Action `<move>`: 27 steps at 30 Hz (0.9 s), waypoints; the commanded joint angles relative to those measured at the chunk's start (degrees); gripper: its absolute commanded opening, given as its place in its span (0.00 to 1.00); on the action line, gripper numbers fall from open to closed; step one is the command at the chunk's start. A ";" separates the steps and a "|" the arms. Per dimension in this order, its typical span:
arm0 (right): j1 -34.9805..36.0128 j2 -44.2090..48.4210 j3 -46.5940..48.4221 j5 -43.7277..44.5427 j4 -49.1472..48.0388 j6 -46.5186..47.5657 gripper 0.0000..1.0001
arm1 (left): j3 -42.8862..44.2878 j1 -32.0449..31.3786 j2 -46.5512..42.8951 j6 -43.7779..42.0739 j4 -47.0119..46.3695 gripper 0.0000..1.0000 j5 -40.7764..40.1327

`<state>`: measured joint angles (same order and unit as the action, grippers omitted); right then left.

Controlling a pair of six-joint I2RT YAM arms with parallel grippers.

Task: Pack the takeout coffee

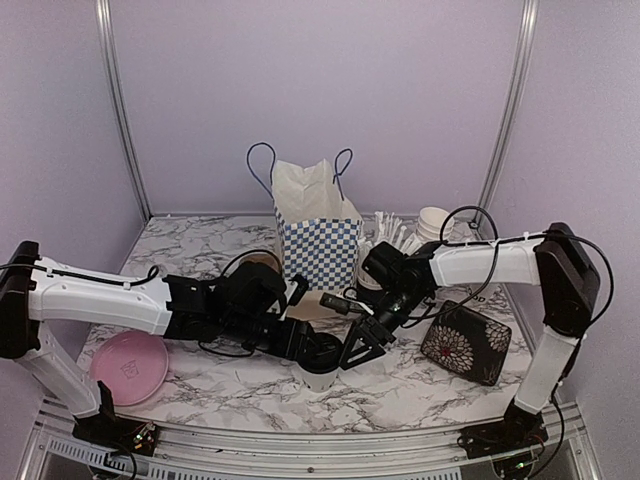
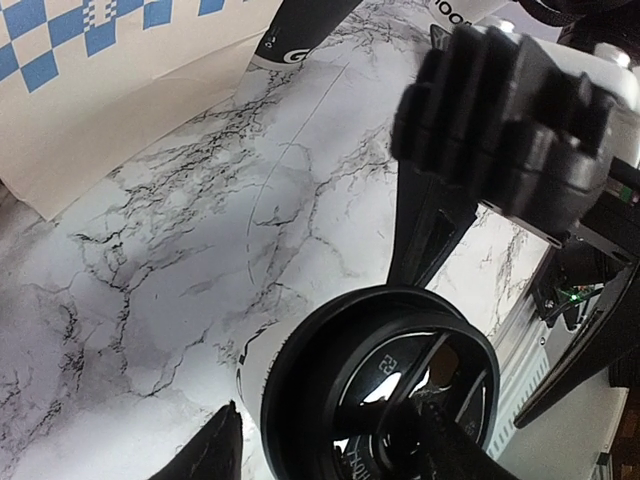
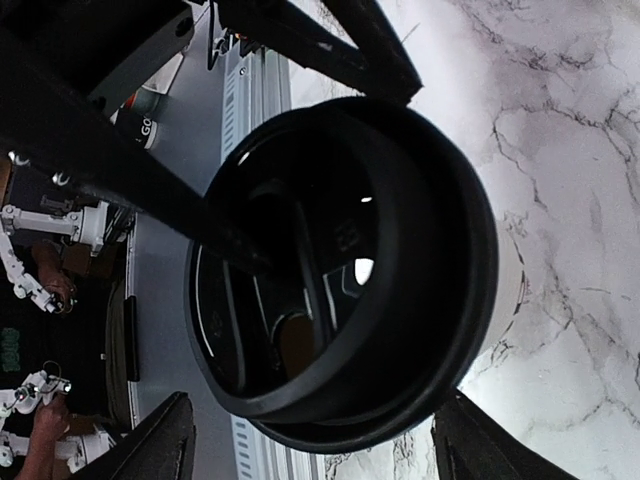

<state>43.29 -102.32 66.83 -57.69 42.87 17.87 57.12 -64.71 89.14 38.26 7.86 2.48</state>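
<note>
One takeout coffee cup (image 1: 322, 374), white with a black lid, stands upright near the table's front centre. Both grippers are at its top. In the left wrist view the lid (image 2: 385, 385) fills the bottom. My left gripper (image 2: 325, 445) is open, with one finger (image 2: 205, 450) beside the white wall and the other (image 2: 455, 440) over the lid. In the right wrist view my right gripper (image 3: 315, 440) is open wide and straddles the lid (image 3: 340, 260) without touching it. Brown moulded pulp (image 1: 262, 262) shows behind my left arm, mostly hidden.
A blue-checked paper bag (image 1: 318, 235) stands open at the back centre. White straws (image 1: 390, 232) and stacked white cups (image 1: 435, 222) are to its right. A black floral pouch (image 1: 465, 342) lies at the right and a pink plate (image 1: 128, 365) at the front left.
</note>
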 commanded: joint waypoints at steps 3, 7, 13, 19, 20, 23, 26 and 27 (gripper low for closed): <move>0.47 -2.60 3.49 0.80 -2.07 -4.65 0.78 | -2.53 -1.56 2.83 0.57 5.06 0.60 -0.93; 0.45 -3.33 3.01 8.78 -4.11 -7.65 0.72 | -3.11 -2.02 2.87 1.13 5.06 0.60 -1.42; 1.17 -5.70 2.73 25.61 -4.24 -7.41 0.66 | -4.53 -2.17 3.36 1.85 5.27 0.59 -1.57; 1.18 -6.58 5.28 21.43 -2.83 -4.83 0.65 | -5.76 -2.27 2.44 1.91 5.34 0.59 -2.13; 1.15 -6.22 6.01 19.76 -2.43 -4.16 0.64 | -5.60 -2.27 1.87 1.60 5.33 0.60 -3.66; 1.13 -4.49 8.11 14.70 0.17 -0.98 0.67 | -3.87 -2.26 -0.85 -0.85 5.56 0.66 -6.93; 1.10 -1.87 8.70 12.17 0.91 0.54 0.71 | -0.91 -2.24 -3.51 -4.18 5.52 0.71 -10.29; 1.10 -1.04 8.59 11.82 0.98 0.88 0.72 | 0.11 -2.24 -4.06 -5.18 5.50 0.72 -11.27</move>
<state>44.49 -105.36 73.54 -48.77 44.18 15.33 54.72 -66.15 87.42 38.50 6.42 -4.71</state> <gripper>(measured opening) 0.701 0.703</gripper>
